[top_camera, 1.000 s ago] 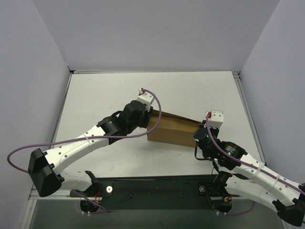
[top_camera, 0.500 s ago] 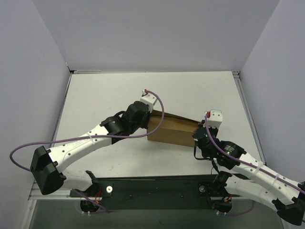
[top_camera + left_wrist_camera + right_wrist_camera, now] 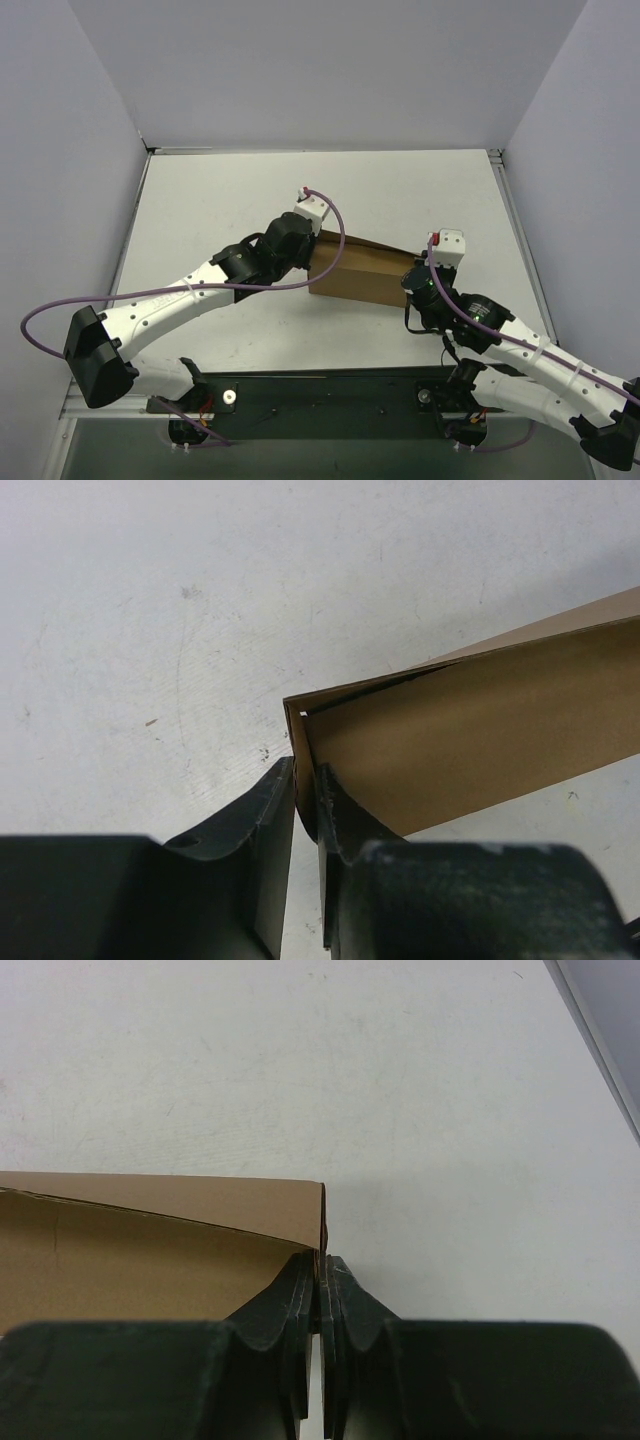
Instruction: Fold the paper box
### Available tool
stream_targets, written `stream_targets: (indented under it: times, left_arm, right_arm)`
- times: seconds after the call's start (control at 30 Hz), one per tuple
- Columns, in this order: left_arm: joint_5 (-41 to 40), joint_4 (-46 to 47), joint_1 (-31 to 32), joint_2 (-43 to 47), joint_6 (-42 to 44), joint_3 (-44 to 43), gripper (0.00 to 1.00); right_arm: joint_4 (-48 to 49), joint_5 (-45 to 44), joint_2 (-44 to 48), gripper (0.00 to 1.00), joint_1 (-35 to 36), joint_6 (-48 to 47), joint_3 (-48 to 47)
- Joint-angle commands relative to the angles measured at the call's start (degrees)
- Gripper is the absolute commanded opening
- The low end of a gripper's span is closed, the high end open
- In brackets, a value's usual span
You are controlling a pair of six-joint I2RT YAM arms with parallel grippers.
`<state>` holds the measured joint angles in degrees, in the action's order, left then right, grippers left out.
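The paper box (image 3: 362, 272) is plain brown cardboard, partly folded, held up above the middle of the white table. My left gripper (image 3: 311, 246) is at its left end. In the left wrist view that gripper (image 3: 306, 792) is shut on the box's left end wall (image 3: 296, 742), one finger on each side of the thin card. My right gripper (image 3: 418, 272) is at the box's right end. Seen from the right wrist, it (image 3: 321, 1265) is shut on the right end edge of the box (image 3: 200, 1210).
The white table (image 3: 220, 200) is walled by grey panels on the left, back and right. A raised rail (image 3: 590, 1020) runs along the table's right edge. The arm bases stand on a black plate (image 3: 330, 395) at the near edge.
My left gripper has closed on the wall of the box's left end. The right gripper kept its grip and barely moved.
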<state>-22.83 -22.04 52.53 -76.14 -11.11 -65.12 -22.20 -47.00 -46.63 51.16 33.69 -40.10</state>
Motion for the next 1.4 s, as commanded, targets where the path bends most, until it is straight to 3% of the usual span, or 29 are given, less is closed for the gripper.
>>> stream_targets:
  times: [0.0, 0.07, 0.17, 0.73, 1.37]
  left_arm:
    - [-2.0, 3.1, 0.0, 2.1, 1.0, -2.2, 0.20]
    - [-2.0, 3.6, 0.0, 2.4, 1.1, -1.9, 0.07]
    - [-1.6, 3.5, 0.0, 2.1, 0.9, -2.0, 0.00]
    - [-3.5, 0.3, 2.1, -1.5, -8.0, -4.0, 0.00]
    - [-1.3, -0.9, 2.8, -2.2, -11.0, -5.0, 0.00]
  right_arm:
    - [-7.1, 2.4, -2.0, 0.00, 0.3, 0.8, 0.9]
    - [-7.2, 2.4, -2.0, 0.00, 0.3, 0.8, 0.9]
    - [-7.1, 2.4, -2.0, 0.00, 0.3, 0.8, 0.9]
    - [-6.8, 2.6, -2.4, 0.00, 0.3, 1.1, 1.2]
    - [-6.3, 2.8, -2.1, 0.00, 0.3, 1.2, 1.8]
